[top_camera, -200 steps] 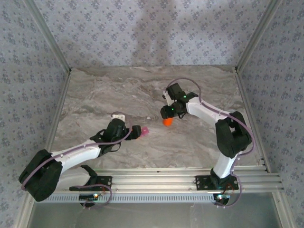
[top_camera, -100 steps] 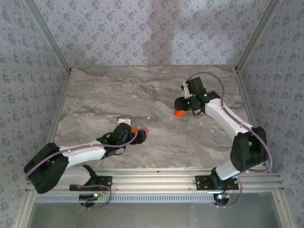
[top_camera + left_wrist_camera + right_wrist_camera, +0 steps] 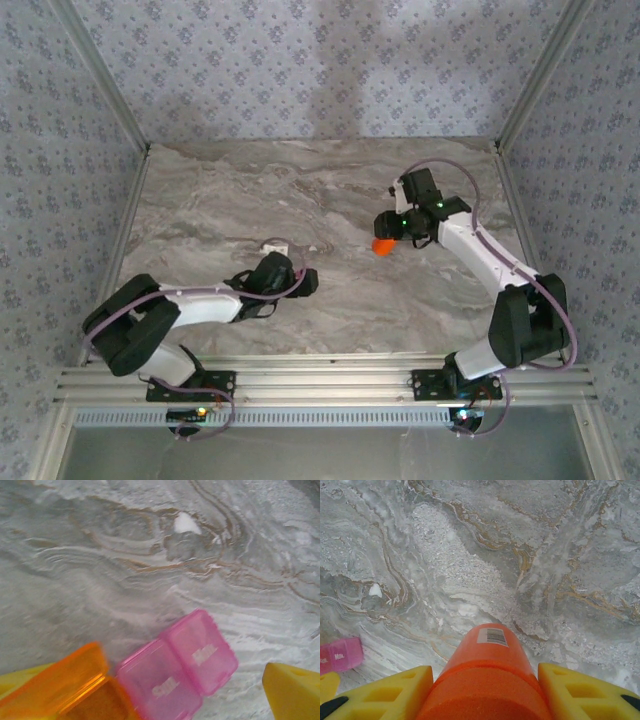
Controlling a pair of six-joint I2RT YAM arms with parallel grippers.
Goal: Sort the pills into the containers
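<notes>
Right wrist: right gripper (image 3: 487,682) pinched bottle (image 3: 489,652); left gripper (image 3: 155,682) spread wide at boxes (image 3: 182,662). Next, probably: bring bottle over, tip.

the grey marble-patterned table top (image 3: 100,555) looks smooth, with a dull sheen over its brown and white veins. the pink translucent plastic box (image 3: 180,665) is glossy, with pale lettering on its lids. joined to the pink box, the orange translucent plastic box (image 3: 60,690) is just as shiny. the opaque orange cylindrical bottle (image 3: 487,652) is matt plastic and carries a white paper barcode label (image 3: 492,636). the yellow fingers (image 3: 385,695) of the right gripper (image 3: 485,672) look like matt moulded plastic. the silver slotted rails (image 3: 330,380) are dull bare metal.
</notes>
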